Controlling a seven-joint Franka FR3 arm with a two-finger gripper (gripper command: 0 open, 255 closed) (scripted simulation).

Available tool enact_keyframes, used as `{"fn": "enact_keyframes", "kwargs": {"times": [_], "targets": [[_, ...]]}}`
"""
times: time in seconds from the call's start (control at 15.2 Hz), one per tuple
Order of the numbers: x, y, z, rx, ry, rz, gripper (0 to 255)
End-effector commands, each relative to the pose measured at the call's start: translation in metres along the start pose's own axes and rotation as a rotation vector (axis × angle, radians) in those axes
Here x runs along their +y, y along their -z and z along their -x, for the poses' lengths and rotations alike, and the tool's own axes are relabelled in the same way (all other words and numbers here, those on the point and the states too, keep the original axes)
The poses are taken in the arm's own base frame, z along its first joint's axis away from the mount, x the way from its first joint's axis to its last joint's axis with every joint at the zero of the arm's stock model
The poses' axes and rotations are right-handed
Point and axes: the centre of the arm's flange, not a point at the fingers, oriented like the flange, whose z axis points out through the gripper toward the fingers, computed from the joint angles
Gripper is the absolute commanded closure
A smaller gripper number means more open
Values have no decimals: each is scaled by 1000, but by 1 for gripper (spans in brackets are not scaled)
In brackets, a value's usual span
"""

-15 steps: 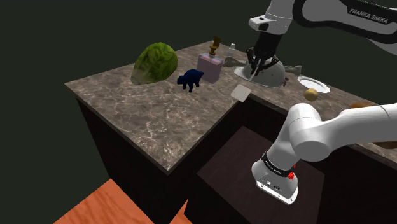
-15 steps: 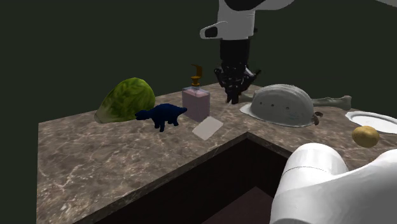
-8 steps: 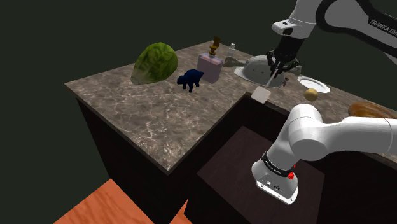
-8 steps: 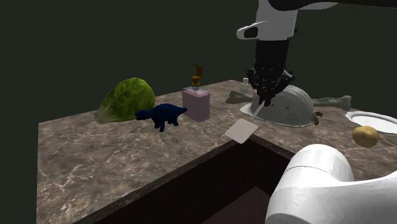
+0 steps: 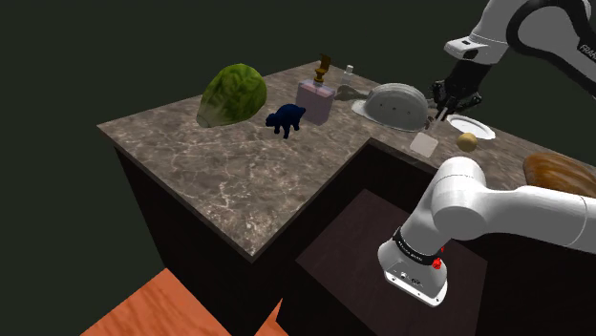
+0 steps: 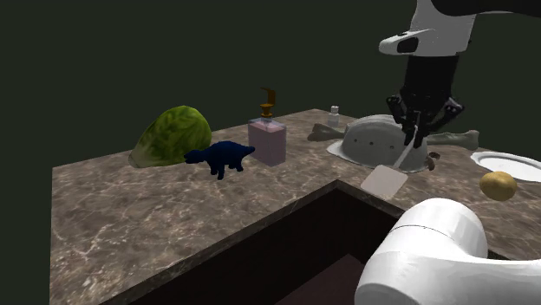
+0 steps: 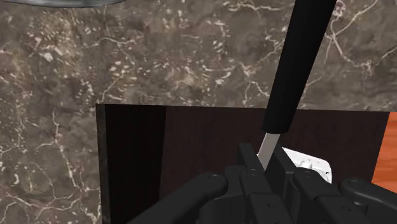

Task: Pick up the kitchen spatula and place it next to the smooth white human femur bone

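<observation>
The pincer (image 6: 420, 128) is clamped on the spatula's (image 6: 380, 182) handle. The white blade hangs tilted, seemingly just clear of the marble table (image 6: 130, 217), in front of the grey helmet (image 6: 377, 139). The bone (image 6: 457, 137) lies beyond the helmet.

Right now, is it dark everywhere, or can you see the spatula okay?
Shoulder view: dark backdrop, but the spatula shows pale above the lit counter. Second exterior view: dim too, yet its blade stands out. Wrist view: brightest, with the hand clasping the spatula.
</observation>
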Motion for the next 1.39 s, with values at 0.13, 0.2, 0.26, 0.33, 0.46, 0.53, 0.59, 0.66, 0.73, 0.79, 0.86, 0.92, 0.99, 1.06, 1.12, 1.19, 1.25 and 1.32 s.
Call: {"fn": "enact_keyframes", "kwargs": {"times": [0.13, 0.2, 0.26, 0.33, 0.46, 0.53, 0.59, 0.66, 0.73, 0.79, 0.86, 0.92, 0.99, 1.06, 1.12, 1.19, 1.25, 1.32], "targets": [[-42, -2, 35, -1, 1, -1, 255], [-52, -3, 44, -1, 1, -1, 255], [-62, -3, 53, -1, 1, -1, 255], [-72, -4, 62, -1, 1, -1, 255], [-91, -5, 79, -1, 1, -1, 255], [-101, -6, 88, -1, 1, -1, 255], [-111, -6, 97, -1, 1, -1, 255], [-121, -7, 106, -1, 1, -1, 255], [-130, -7, 115, -1, 1, -1, 255], [-140, -8, 123, -1, 1, -1, 255], [-150, -8, 132, -1, 1, -1, 255], [-160, -9, 141, -1, 1, -1, 255], [-170, -10, 150, -1, 1, -1, 255], [-179, -10, 159, -1, 1, -1, 255], [-189, -11, 168, -1, 1, -1, 255], [-199, -11, 177, -1, 1, -1, 255], [-203, -11, 180, -1, 1, -1, 255], [-203, -17, 180, -1, 1, -1, 255]]}}
